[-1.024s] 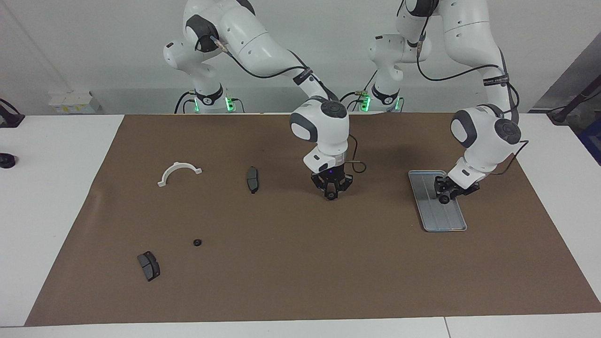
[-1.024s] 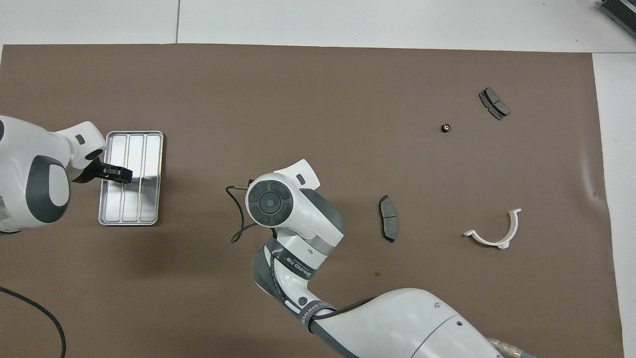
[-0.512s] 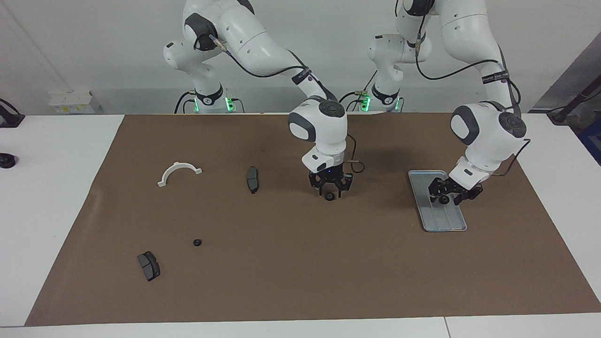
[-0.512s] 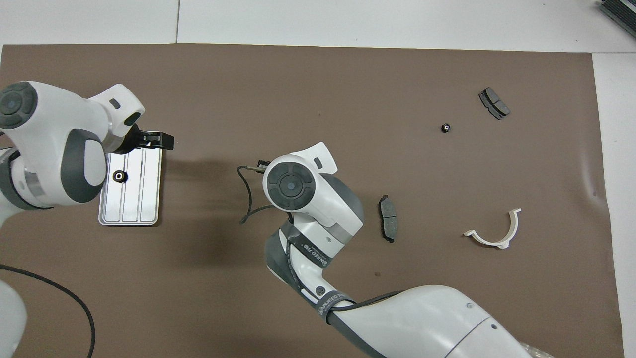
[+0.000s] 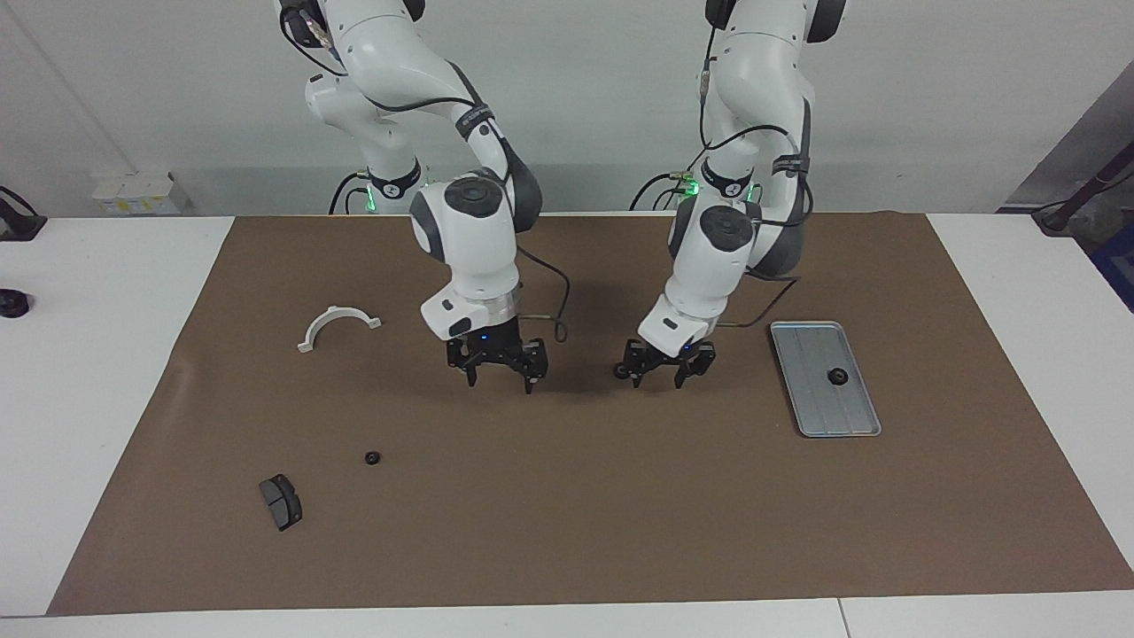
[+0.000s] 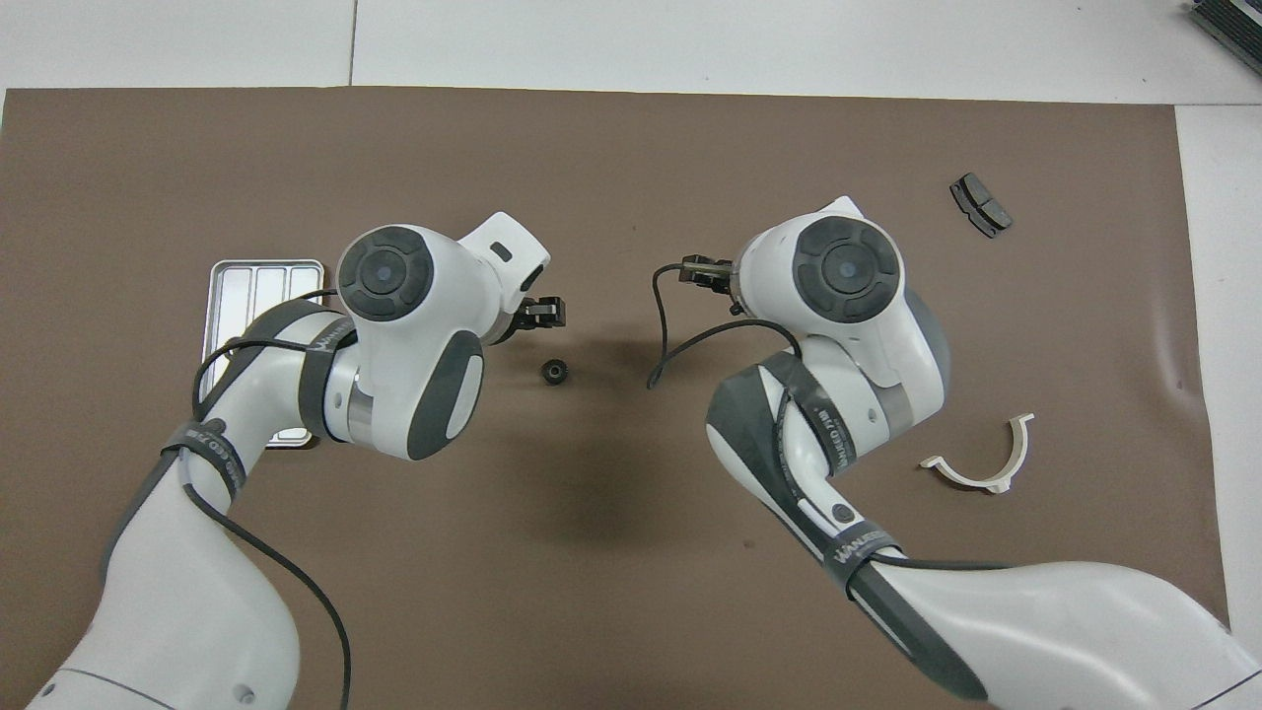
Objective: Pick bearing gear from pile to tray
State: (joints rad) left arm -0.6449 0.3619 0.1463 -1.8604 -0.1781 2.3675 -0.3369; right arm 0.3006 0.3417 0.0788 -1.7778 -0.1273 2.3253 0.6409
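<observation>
The silver tray (image 5: 808, 408) lies at the left arm's end of the mat and holds one small black gear (image 5: 836, 376). Its corner shows in the overhead view (image 6: 258, 281). A second gear (image 5: 623, 369) lies on the mat's middle, also seen from overhead (image 6: 555, 372). My left gripper (image 5: 660, 377) is open and empty, low over the mat just beside this gear; one of its fingers (image 6: 542, 313) shows from overhead. My right gripper (image 5: 499, 378) is open and empty, well above the mat toward the right arm's end. A third gear (image 5: 372, 458) lies farther out.
A white half-ring bracket (image 5: 337, 323) (image 6: 986, 463) and a dark brake pad (image 5: 281, 501) (image 6: 979, 204) lie toward the right arm's end of the brown mat. The right hand covers the spot where another brake pad lay.
The left gripper left a gear in the tray and swung to the mat's middle. The right gripper let go of a gear there and moved toward its own end.
</observation>
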